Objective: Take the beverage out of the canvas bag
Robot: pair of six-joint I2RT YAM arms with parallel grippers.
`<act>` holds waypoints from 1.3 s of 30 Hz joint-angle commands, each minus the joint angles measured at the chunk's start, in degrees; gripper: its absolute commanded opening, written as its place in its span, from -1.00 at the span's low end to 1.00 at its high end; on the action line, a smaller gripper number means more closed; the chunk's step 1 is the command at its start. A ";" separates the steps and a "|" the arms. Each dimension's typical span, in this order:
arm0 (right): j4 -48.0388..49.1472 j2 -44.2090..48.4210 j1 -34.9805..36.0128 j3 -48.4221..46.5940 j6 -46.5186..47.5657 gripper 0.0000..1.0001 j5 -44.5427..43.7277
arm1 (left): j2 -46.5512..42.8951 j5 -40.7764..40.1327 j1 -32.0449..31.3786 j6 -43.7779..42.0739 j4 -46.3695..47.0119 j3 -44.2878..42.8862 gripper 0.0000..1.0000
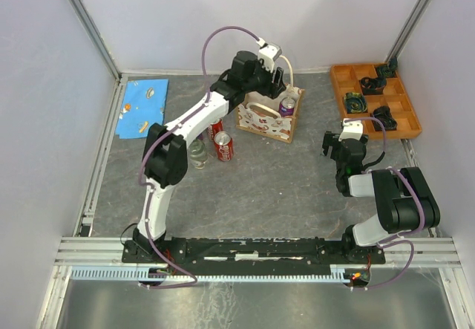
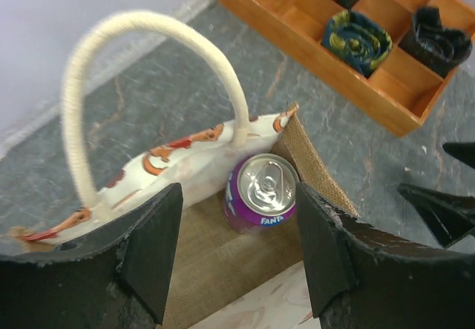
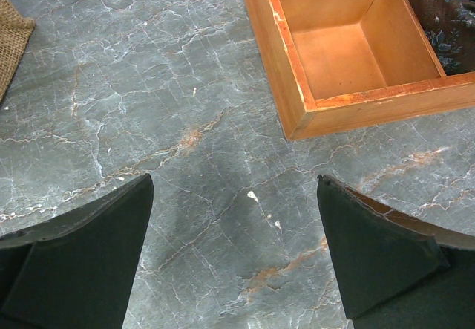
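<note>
The canvas bag (image 1: 263,121) is a small cream tote with a red-and-brown print, standing at the back middle of the table. A purple Fanta can (image 1: 287,106) stands upright inside at its right end. In the left wrist view the can (image 2: 261,191) sits on the burlap lining, by the bag's far wall (image 2: 185,154) and looped handle (image 2: 148,24). My left gripper (image 1: 277,85) hovers over the bag's mouth, open and empty, with the can just ahead of its jaws (image 2: 237,229). My right gripper (image 1: 333,148) is open and empty above bare table (image 3: 234,188).
Two red cola cans (image 1: 223,146) and a clear bottle (image 1: 197,153) stand left of the bag. An orange compartment tray (image 1: 375,99) with dark objects sits back right, its near corner close to my right gripper (image 3: 297,113). A blue mat (image 1: 142,108) lies back left.
</note>
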State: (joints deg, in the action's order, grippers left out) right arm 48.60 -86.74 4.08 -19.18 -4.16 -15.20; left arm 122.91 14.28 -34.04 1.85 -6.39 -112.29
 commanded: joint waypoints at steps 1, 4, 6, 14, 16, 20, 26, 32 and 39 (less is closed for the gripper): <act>1.41 0.02 0.00 -1.63 0.83 0.98 0.40 | 2.94 3.80 -0.39 -2.38 -1.02 -4.39 0.38; 1.40 0.01 0.05 -1.65 0.84 0.98 0.35 | 4.85 4.40 -0.89 -2.90 -0.86 -4.47 0.39; 1.39 0.05 -0.01 -1.65 0.76 0.98 0.35 | 5.82 4.41 -1.38 -3.58 -0.81 -4.47 0.39; 1.41 0.07 0.01 -1.65 0.78 0.98 0.37 | 8.92 3.49 -2.99 -5.65 -1.80 -4.41 0.52; 1.39 0.00 0.01 -1.65 0.79 0.98 0.35 | 9.54 3.61 -3.25 -6.03 -1.92 -4.35 0.63; 1.41 -0.01 0.05 -1.65 0.80 0.98 0.35 | 9.80 4.09 -4.06 -6.42 -1.67 -4.42 0.82; 1.41 0.06 -0.02 -1.65 0.79 0.98 0.35 | 11.84 2.47 -4.56 -5.63 -0.53 -4.58 0.99; 1.41 0.01 0.08 -1.61 0.79 0.98 0.34 | 14.51 0.92 -4.54 -5.54 -1.51 -6.90 0.98; 1.41 0.00 0.03 -1.67 0.80 0.98 0.35 | 18.23 -1.42 -4.63 -6.34 -2.93 -10.40 0.99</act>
State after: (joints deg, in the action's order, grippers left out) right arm 48.60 -86.74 4.08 -19.18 -4.16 -15.20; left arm 139.76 14.79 -38.04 -2.31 -9.39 -119.11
